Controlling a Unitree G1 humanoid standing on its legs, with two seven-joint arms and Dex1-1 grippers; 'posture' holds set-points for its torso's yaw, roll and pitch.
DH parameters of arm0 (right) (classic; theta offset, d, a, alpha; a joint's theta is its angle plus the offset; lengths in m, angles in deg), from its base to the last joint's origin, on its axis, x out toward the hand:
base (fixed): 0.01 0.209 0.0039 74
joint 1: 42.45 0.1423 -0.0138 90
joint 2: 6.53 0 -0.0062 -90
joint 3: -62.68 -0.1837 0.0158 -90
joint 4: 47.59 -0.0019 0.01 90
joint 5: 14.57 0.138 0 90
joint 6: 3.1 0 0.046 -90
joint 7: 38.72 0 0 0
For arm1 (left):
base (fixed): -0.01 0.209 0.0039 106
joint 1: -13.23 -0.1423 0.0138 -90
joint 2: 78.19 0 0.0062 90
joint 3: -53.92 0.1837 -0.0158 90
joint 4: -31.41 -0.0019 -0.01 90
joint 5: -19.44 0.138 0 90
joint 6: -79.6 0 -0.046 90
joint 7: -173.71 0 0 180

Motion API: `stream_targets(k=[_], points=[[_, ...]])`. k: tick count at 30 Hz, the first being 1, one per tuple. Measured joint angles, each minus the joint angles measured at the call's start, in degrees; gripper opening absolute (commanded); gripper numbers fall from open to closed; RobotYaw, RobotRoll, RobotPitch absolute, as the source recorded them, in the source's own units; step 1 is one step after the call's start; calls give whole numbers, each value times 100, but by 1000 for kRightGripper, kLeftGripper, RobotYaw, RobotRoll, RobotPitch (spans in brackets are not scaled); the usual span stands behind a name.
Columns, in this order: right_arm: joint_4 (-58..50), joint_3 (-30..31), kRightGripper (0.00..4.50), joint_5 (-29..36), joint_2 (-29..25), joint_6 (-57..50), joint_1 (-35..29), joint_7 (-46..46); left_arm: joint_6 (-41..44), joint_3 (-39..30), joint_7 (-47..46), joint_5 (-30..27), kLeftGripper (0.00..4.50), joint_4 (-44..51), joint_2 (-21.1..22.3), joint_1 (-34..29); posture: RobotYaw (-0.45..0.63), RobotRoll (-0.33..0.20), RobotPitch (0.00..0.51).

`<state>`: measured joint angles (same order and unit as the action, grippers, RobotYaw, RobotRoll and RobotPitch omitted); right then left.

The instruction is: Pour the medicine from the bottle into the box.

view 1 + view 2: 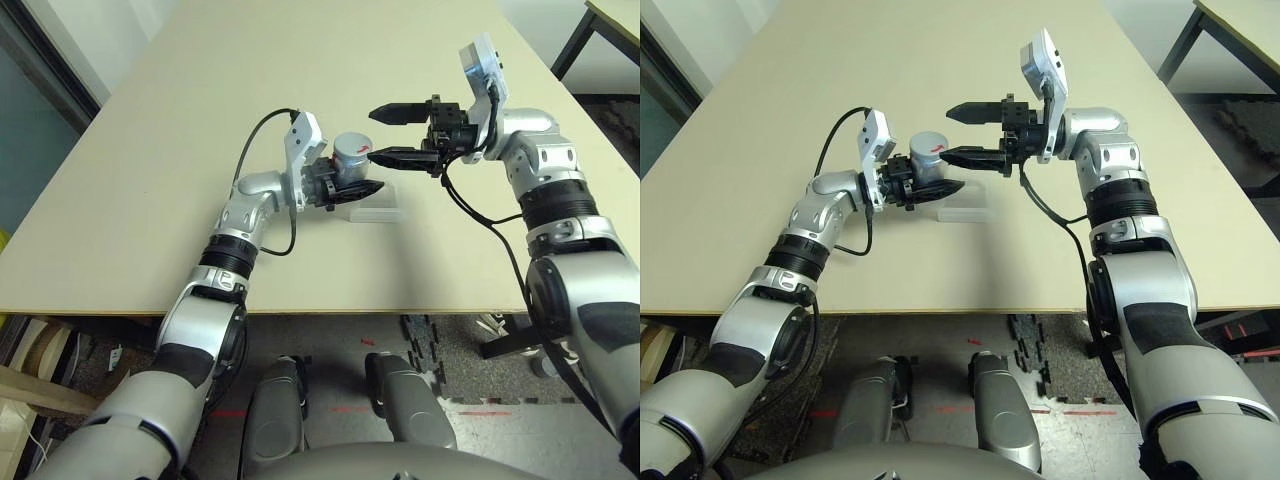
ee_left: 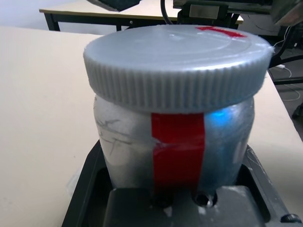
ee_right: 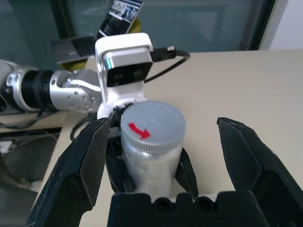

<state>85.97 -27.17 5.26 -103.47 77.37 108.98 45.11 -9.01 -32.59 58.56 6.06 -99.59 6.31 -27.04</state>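
- The bottle (image 1: 351, 160) stands upright in the left hand (image 1: 345, 190), whose 2 black fingers pinch its silver-grey body low down; it sits near the middle of the worktop (image 1: 150, 150), well in from every edge.
- The grey cap (image 3: 152, 126) with its red mark is on, so the step in hand, as I judge it, is uncapping.
- The right hand (image 1: 385, 133) hovers just beside the cap with its 2 fingers spread wide, 1 nearer the robot and 1 farther back at about the same height, touching nothing.
- To do it well: bring the spread fingers squarely around the ribbed rim, close on the cap alone, not the bottle's shoulder, then twist while the left hand holds firm.
- Keep the bottle upright until the cap is off, so nothing spills early.
- The clear box (image 1: 372, 210) lies on the worktop right beside the left hand, on the side nearer the robot; a short tilt toward it should do.
- The medicine is hidden inside the bottle.
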Motion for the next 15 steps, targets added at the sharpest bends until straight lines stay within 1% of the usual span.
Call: stream_targets(k=[8, 15], points=[[-253, -16, 4500, 59, 238, -241, -113, -203, -207, 1, -12, 23, 2603, -58, -52, 62, -216, 0, 119], [-252, 121, 4500, -152, 373, 17, -123, -394, -262, 1, -57, 26, 2603, -61, -82, 139, -212, 0, 120]])
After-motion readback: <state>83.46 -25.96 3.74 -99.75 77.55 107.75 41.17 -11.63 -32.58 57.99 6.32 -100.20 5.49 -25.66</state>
